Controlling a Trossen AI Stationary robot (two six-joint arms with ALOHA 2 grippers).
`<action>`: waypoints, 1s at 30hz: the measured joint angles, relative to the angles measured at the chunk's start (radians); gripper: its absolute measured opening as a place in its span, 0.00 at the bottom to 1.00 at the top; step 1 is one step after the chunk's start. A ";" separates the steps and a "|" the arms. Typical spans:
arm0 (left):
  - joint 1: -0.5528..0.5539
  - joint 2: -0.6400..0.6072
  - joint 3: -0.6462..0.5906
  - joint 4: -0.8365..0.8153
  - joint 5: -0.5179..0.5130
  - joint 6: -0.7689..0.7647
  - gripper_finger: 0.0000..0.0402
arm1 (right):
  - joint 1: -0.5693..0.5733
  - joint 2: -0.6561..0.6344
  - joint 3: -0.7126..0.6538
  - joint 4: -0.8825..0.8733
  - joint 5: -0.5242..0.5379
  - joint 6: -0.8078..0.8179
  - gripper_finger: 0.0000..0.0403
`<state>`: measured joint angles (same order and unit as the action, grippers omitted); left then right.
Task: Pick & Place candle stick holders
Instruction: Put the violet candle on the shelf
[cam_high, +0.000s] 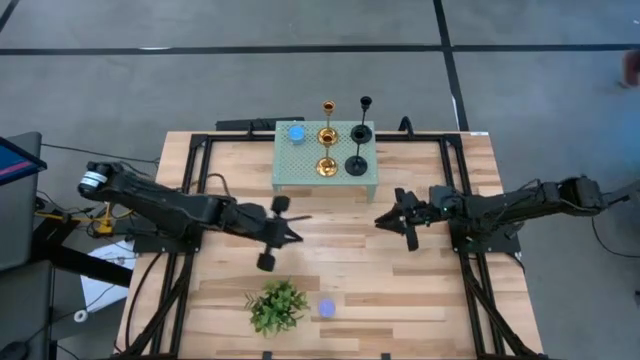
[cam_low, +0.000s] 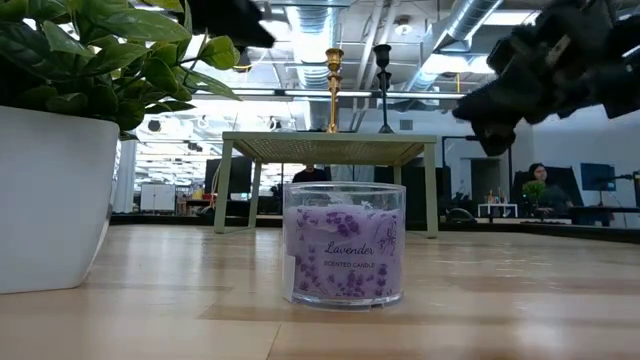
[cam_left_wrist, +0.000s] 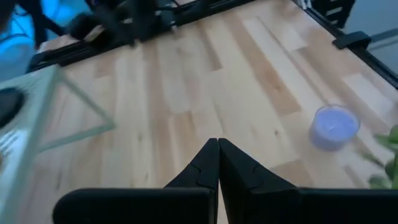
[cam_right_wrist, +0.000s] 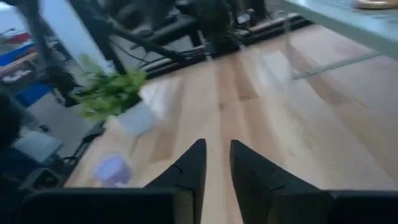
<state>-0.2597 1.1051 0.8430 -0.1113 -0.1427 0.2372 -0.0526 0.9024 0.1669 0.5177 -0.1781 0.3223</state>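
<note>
Two gold candle stick holders (cam_high: 327, 135) (cam_high: 326, 166) and two black ones (cam_high: 358, 133) (cam_high: 356, 165) stand upright on their round bases on a pale green stand (cam_high: 300, 170) at the table's far middle. One gold holder (cam_low: 334, 90) and one black holder (cam_low: 382, 88) also show in the low view. My left gripper (cam_high: 297, 237) (cam_left_wrist: 217, 146) is shut and empty above the table's middle, near side of the stand. My right gripper (cam_high: 380, 221) (cam_right_wrist: 216, 152) hovers to the stand's near right, its fingers a narrow gap apart and empty.
A blue candle (cam_high: 296, 133) sits on the stand's far left corner. A purple lavender candle (cam_high: 326, 308) (cam_low: 344, 255) and a leafy plant in a white pot (cam_high: 277, 305) (cam_low: 50, 190) stand near the table's front edge. Bare wood lies between the grippers (cam_high: 340, 250).
</note>
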 joint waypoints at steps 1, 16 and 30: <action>0.008 -0.033 -0.029 0.004 -0.001 0.000 0.01 | 0.026 0.000 0.007 -0.002 0.023 0.008 0.14; 0.075 -0.472 -0.427 0.109 0.005 -0.093 0.01 | 0.328 0.284 0.353 -0.259 0.342 0.201 0.04; 0.075 -0.522 -0.452 0.108 0.045 -0.108 0.02 | 0.455 0.666 0.704 -0.518 0.335 0.596 0.00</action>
<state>-0.1844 0.5835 0.3908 -0.0034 -0.0975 0.1287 0.4025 1.5686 0.8704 0.0000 0.1570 0.9187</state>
